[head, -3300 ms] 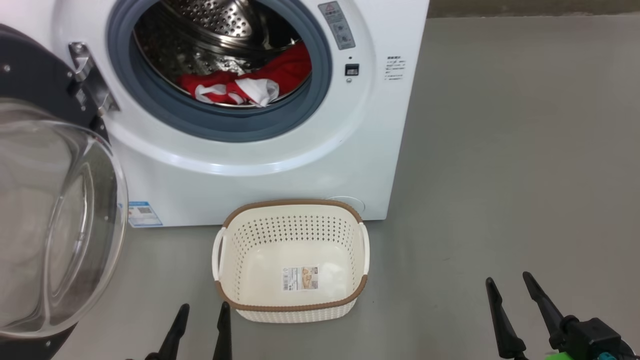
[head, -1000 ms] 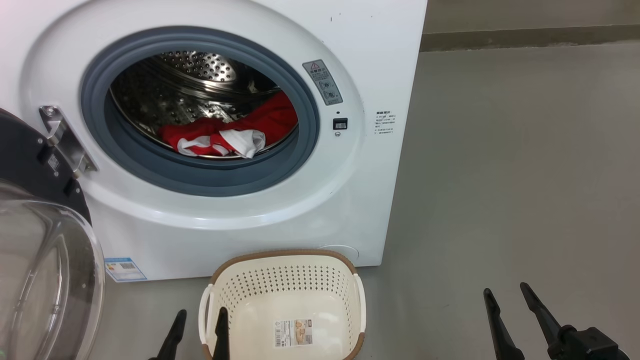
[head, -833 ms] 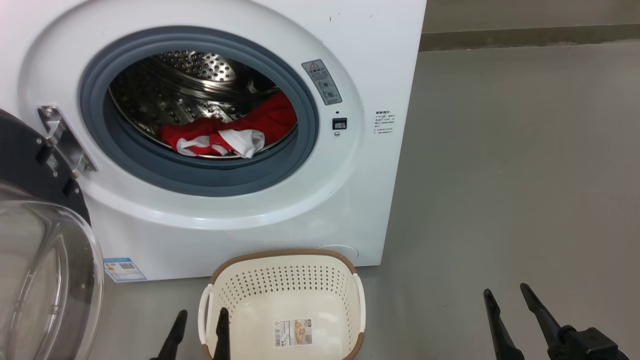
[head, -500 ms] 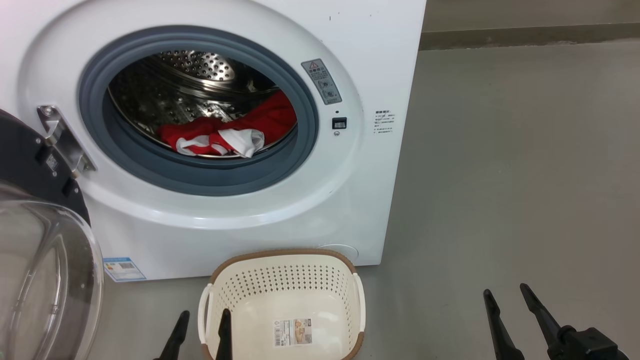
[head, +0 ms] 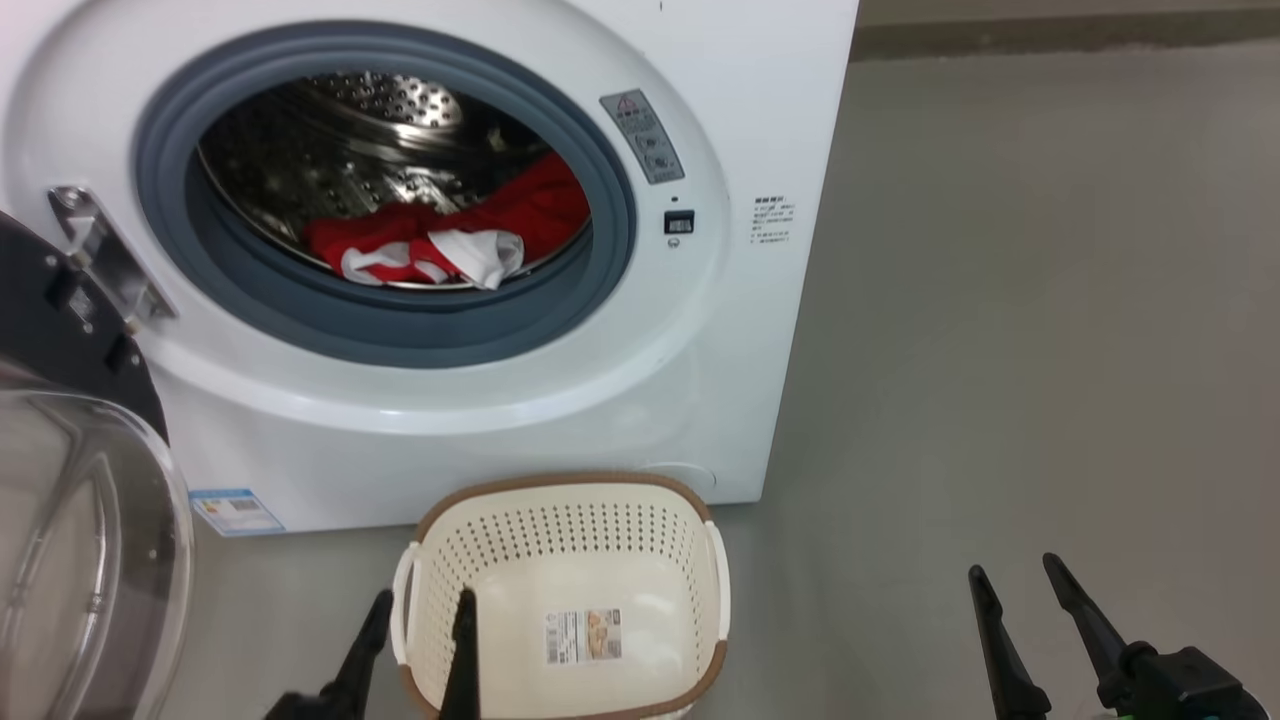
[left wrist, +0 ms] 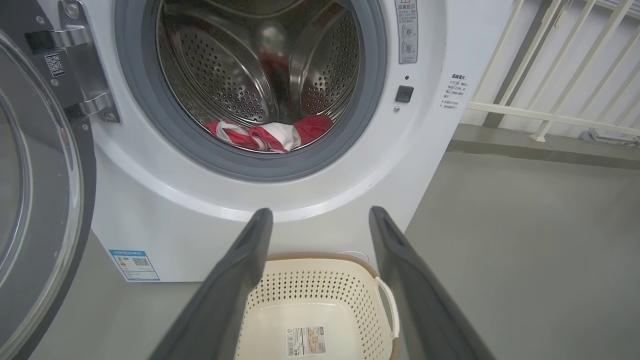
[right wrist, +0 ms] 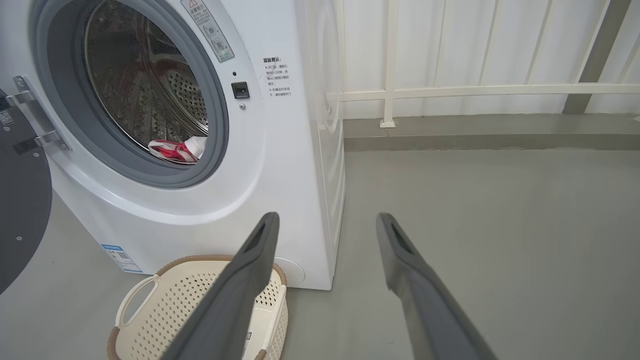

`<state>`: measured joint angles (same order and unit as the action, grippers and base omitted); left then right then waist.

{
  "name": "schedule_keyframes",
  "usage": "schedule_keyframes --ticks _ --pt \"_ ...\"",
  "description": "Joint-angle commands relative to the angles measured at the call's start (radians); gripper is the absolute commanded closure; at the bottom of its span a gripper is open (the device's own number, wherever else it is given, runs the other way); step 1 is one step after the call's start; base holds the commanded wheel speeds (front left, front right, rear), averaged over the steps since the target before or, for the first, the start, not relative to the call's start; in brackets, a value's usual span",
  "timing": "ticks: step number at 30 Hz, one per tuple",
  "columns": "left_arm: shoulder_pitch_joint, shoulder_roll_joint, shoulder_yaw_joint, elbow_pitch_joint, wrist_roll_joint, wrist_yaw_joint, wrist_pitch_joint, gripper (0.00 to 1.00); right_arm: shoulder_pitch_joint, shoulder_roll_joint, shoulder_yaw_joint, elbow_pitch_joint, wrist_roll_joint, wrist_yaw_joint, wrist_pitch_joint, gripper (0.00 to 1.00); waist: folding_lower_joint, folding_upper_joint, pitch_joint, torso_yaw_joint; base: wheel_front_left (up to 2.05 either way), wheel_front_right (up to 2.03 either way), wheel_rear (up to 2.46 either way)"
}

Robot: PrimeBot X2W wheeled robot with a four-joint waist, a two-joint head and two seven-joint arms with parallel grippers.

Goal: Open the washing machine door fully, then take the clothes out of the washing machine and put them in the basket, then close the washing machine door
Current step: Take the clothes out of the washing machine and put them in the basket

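The white washing machine [head: 500, 420] stands open, its black-rimmed glass door [head: 80, 560] swung out to the left. Red and white clothes [head: 440, 245] lie at the bottom of the steel drum, also seen as clothes [left wrist: 270, 136] and clothes [right wrist: 177, 149]. The cream basket [head: 565, 500] sits on the floor in front of the machine, with only its paper label inside. My left gripper [head: 420, 598] is open, low over the basket's near left corner. My right gripper [head: 1012, 570] is open over bare floor to the right, well away from the basket.
Grey floor [head: 1000, 350] stretches to the right of the machine. A white railing [right wrist: 475, 90] and a low kerb run behind it. The open door [left wrist: 35, 200] takes up the space at the left.
The head camera has shifted, so the machine and basket sit slightly higher and nearer. The left gripper has risen a little further into view by the basket's left corner. The right gripper has hardly moved.
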<state>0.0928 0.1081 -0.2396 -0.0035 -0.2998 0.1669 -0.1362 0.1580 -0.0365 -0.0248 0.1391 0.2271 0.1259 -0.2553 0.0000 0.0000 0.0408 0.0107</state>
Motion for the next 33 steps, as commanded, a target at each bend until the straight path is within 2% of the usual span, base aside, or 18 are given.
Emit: schedule_keyframes --ticks 1,9,22,33 --pt "-0.075 -0.007 0.02 0.005 0.006 -0.004 -0.015 0.0 -0.047 -0.014 0.017 -0.035 -0.012 0.005 -0.006 0.0 0.0 0.0 0.055 -0.005 0.0 0.0 0.0" --pt "-0.271 -0.031 -0.01 0.211 -0.011 -0.041 -0.057 0.0 -0.101 -0.014 0.008 -0.072 -0.016 0.005 -0.006 0.0 0.0 0.0 0.185 -0.024 0.0 0.0 0.0" --pt "-0.662 -0.051 0.002 0.611 -0.093 -0.092 -0.091 0.0 -0.203 -0.014 0.017 -0.11 -0.005 0.005 -0.006 0.0 0.0 0.0 0.369 -0.071 0.0 0.0 0.0" --pt "-0.941 0.015 0.054 0.788 -0.104 -0.117 -0.114 0.0 -0.268 -0.014 0.043 -0.104 0.041 0.005 -0.006 0.0 0.0 0.0 0.471 -0.129 0.0 0.0 0.0"
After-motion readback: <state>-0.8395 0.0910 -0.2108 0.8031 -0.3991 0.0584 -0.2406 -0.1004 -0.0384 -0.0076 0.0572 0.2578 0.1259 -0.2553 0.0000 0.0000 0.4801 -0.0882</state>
